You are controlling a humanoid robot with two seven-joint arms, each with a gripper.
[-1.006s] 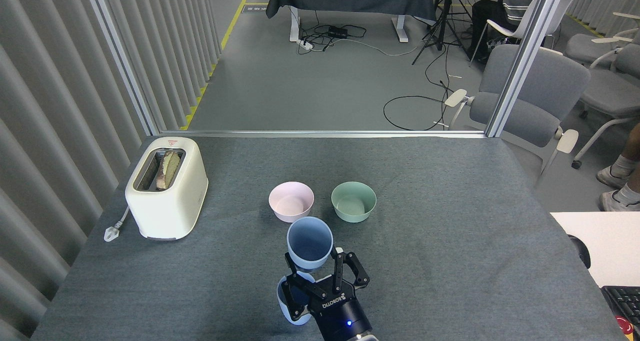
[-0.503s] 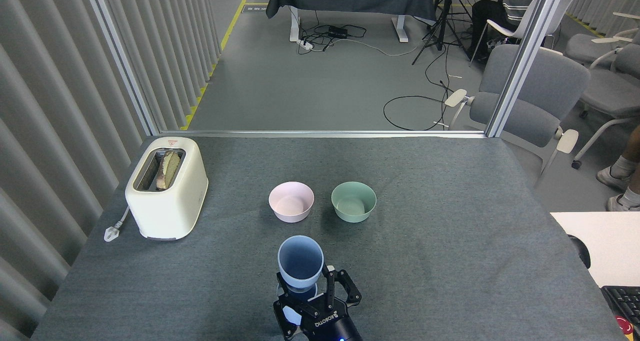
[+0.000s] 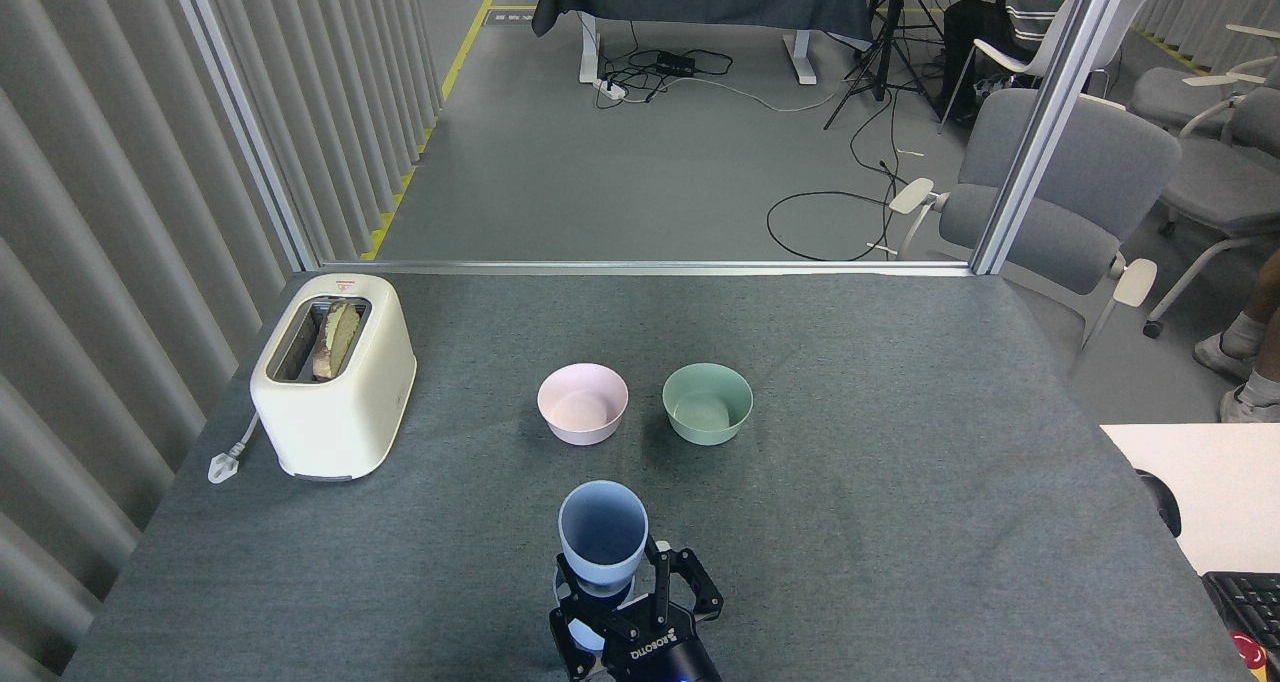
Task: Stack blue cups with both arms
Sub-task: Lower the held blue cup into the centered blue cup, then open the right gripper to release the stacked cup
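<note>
1. One hand (image 3: 622, 592) rises from the near table (image 3: 900, 522) edge; which arm it belongs to cannot be told.
2. It is grasping a blue cup (image 3: 603, 539) low down, fingers (image 3: 662, 577) on either side, mouth up.
3. A second blue cup (image 3: 592, 634) sits directly below, mostly hidden; whether they touch cannot be told.
4. Beyond the cup stand a pink bowl (image 3: 583, 404) and a green bowl (image 3: 707, 403).
5. A toaster (image 3: 333, 374) stands far left of the cup.
</note>
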